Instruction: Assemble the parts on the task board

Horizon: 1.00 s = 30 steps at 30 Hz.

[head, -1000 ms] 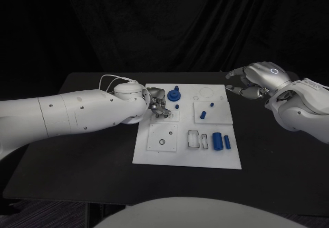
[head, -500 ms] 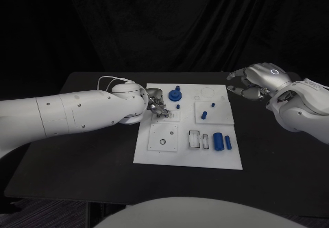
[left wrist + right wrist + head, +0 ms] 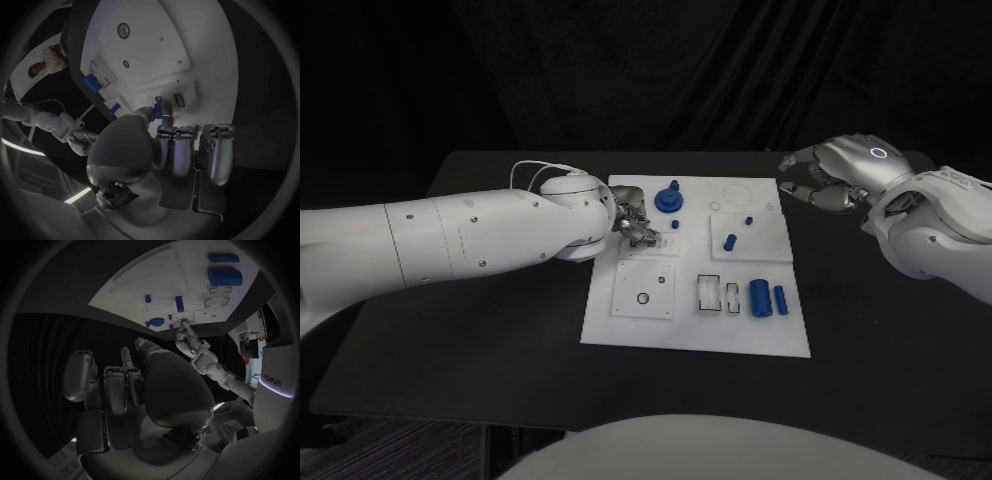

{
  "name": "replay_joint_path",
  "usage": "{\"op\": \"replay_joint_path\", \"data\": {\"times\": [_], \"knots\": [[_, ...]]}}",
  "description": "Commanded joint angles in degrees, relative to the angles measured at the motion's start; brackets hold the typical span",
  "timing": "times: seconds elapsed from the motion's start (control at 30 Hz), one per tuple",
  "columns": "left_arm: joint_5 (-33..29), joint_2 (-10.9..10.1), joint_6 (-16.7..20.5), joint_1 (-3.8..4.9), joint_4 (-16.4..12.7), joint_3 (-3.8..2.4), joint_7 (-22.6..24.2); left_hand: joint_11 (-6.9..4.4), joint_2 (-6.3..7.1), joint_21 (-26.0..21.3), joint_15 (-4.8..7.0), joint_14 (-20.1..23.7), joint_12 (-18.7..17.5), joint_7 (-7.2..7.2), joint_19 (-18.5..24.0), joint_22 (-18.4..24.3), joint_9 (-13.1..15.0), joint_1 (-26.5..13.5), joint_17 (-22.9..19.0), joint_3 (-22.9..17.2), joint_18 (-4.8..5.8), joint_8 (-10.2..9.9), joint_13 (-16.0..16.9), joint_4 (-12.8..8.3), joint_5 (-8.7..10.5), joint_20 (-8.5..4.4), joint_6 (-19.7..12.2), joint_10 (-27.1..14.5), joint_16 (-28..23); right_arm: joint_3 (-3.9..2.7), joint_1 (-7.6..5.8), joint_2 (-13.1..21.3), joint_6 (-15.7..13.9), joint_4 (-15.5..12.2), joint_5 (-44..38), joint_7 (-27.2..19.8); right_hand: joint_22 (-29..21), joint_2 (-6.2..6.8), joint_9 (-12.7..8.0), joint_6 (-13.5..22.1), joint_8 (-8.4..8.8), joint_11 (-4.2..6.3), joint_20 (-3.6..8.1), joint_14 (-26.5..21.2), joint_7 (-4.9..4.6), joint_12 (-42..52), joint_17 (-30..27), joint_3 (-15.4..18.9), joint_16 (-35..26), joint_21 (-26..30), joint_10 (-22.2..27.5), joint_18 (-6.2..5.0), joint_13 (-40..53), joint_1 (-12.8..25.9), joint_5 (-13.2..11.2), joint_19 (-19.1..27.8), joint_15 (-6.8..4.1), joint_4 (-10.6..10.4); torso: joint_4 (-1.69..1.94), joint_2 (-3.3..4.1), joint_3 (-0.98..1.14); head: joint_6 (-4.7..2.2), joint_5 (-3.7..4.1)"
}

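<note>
The white task board lies in the middle of the table. My left hand hovers over its far left corner, fingers curled, beside a round blue part with a peg. A small blue peg stands just right of the fingertips. In the left wrist view a thin blue piece shows between the thumb tip and the curled fingers; I cannot tell whether it is pinched. My right hand hangs off the board's far right corner, fingers curled in on nothing.
Toward the board's right side stand a short blue peg, a lying blue cylinder, a thick blue cylinder and a slim blue bar. Two rectangular slots and a round hole sit nearer me. Black table surrounds the board.
My left hand has stayed near the board's far left corner. The right hand and the parts on the board stay where they were.
</note>
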<state>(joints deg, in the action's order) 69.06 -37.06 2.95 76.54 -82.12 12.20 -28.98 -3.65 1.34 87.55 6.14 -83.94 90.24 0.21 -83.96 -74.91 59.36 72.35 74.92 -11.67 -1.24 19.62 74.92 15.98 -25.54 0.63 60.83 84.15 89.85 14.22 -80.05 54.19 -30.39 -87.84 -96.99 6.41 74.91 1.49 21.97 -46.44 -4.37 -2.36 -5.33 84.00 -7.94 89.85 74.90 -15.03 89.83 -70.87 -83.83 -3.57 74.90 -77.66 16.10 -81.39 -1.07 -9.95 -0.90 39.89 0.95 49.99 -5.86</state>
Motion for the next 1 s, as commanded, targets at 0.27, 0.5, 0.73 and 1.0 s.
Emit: {"op": "replay_joint_path", "data": {"times": [0.27, 0.5, 0.73, 1.0], "knots": [[-0.53, 0.28, -0.06, -0.44, 0.16, -0.04, 0.48, -0.34, -0.15, -0.30, 0.35, -6.06, -0.24, -0.37, -2.69, -11.03, 0.17, -0.69, 15.08, -0.47, 0.00, -0.23, 15.08, 0.06, -0.26, -0.55, 0.67, 5.85, 0.15, -0.04, 0.01, 0.10, 1.19, -0.06, -0.12, 1.87, 9.50, 0.13, -0.17, -0.64, 0.31, -0.30, 0.04, 6.00, 0.02, 0.15, 15.10, -0.40, 0.17, 0.54, -6.17, -0.63, 15.10, -0.72, 0.24, 0.48, 0.14, 0.16, -0.01, -0.04, -0.06, 0.01, 0.01], [-0.53, 0.33, -0.49, -0.67, 0.16, -0.04, 0.66, -0.33, -0.14, -0.48, 0.35, -6.06, -0.24, -0.36, -2.48, -10.78, 0.19, -0.75, 15.08, -0.57, -0.08, -0.27, 15.08, 0.06, -0.26, -0.55, 0.65, 5.85, 0.15, -0.04, 0.01, 0.02, 1.48, 0.00, 0.49, 1.94, 9.40, 0.11, -0.21, -0.68, 0.33, -0.30, 0.05, 6.00, 0.02, 0.15, 15.10, -0.47, 0.17, 0.89, -6.17, -0.70, 15.10, -0.79, 0.24, 0.63, 0.13, 0.24, -0.05, -0.07, -0.04, 0.01, -0.08], [-0.53, 0.12, -0.91, -0.80, 0.04, -0.04, 0.68, -0.32, -0.03, -0.71, 0.33, -6.06, -0.24, -0.36, -2.23, -10.48, 0.28, -0.84, 15.08, -0.88, -0.17, -0.37, 15.08, -0.04, -0.25, -0.54, 0.62, 5.85, 0.15, -0.04, 0.02, 0.08, 1.59, 0.04, 1.15, 1.95, 9.35, 0.08, -0.27, -0.72, 0.35, -0.31, 0.05, 6.00, 0.00, 0.15, 15.10, -0.55, 0.17, 1.07, -6.17, -0.74, 15.10, -0.86, 0.24, 0.71, 0.13, 0.32, 0.01, -0.07, 0.01, 0.01, 0.01], [-0.53, 0.11, -1.37, -0.86, 0.03, -0.04, 0.79, -0.29, 0.09, -0.92, 0.31, -6.06, -0.24, -0.33, -2.00, -10.20, 0.40, -1.00, 15.08, -1.24, -0.25, -0.48, 15.08, -0.12, -0.23, -0.53, 0.58, 5.85, 0.15, -0.04, 0.02, 0.00, 1.62, 0.17, 1.29, 1.95, 9.32, 0.07, -0.30, -0.75, 0.36, -0.32, 0.05, 6.00, -0.01, 0.15, 15.10, -0.59, 0.17, 1.19, -6.17, -0.76, 15.10, -0.89, 0.23, 0.76, 0.13, 0.36, -0.01, -0.14, 0.02, 0.01, -0.09]]}}
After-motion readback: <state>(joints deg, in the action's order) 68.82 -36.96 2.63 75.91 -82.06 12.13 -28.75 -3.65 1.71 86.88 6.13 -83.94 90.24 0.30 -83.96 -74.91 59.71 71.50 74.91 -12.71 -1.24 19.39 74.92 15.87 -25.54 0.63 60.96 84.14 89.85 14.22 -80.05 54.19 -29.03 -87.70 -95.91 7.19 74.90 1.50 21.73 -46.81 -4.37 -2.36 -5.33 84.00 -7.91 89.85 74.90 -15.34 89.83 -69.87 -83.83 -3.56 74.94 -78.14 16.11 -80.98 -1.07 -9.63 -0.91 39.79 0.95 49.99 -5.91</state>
